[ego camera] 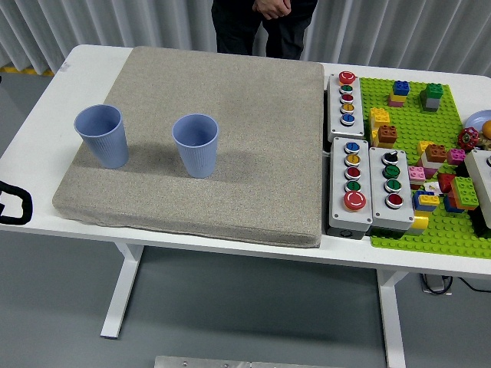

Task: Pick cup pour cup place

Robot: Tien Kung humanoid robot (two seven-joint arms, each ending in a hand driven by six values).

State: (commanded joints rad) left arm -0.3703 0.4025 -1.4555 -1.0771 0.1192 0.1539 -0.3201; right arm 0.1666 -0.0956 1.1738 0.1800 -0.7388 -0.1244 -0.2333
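Two blue cups stand upright on the beige mat [230,115] that covers most of the desk [46,92]: the left cup [102,135] near the mat's left edge, the right cup [196,144] a little way beside it, apart. My left hand [14,205] just shows at the left border, low by the desk's near edge, and I cannot tell its grip. Across the desk a person [261,23] stands with hands clasped.

Your view is bright and evenly lit from overhead; the two blue cups [149,145] cast soft shadows rightward on the mat [253,146]. Focus is sharp, without glare.
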